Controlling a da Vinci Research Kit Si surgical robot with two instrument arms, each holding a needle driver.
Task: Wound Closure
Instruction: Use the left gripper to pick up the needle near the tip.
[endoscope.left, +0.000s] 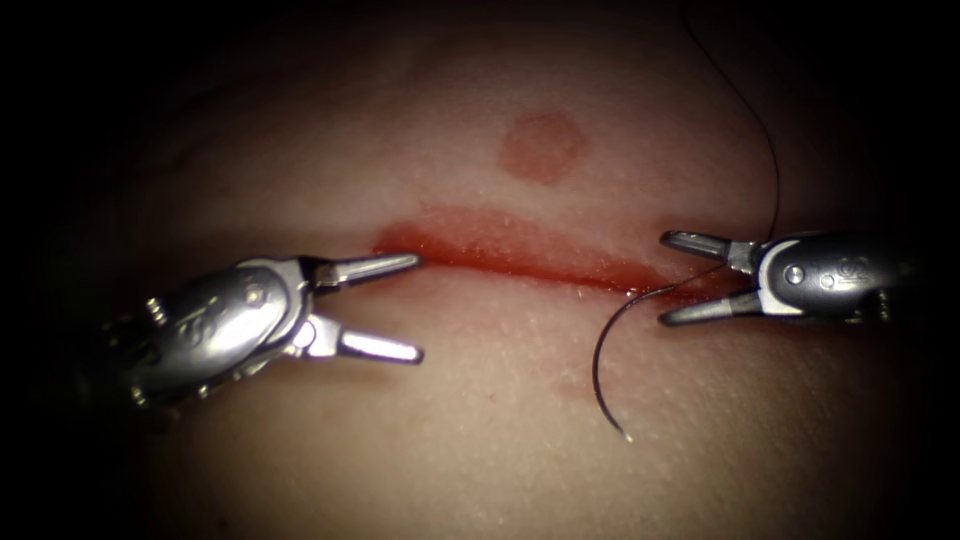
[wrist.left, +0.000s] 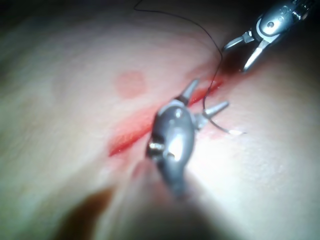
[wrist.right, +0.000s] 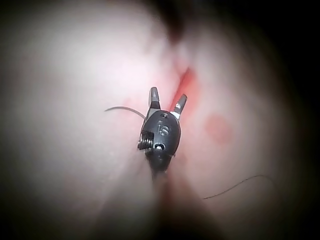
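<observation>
Below the cut's right end, the needle (endoscope.left: 603, 365) lies loose on the tissue (endoscope.left: 480, 440), thin, stiff, likely slippery; mid-curve looks the surest hold. Left end effector (endoscope.left: 418, 306) and right end effector (endoscope.left: 664, 278) gape wide, holding nothing; thread (endoscope.left: 765, 140) trails up.

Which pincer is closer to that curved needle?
Right. The right pincer, open and empty, has its jaws beside the needle's upper end at the cut. The left pincer, also open and empty, sits farther off, at the cut's left end.
</observation>
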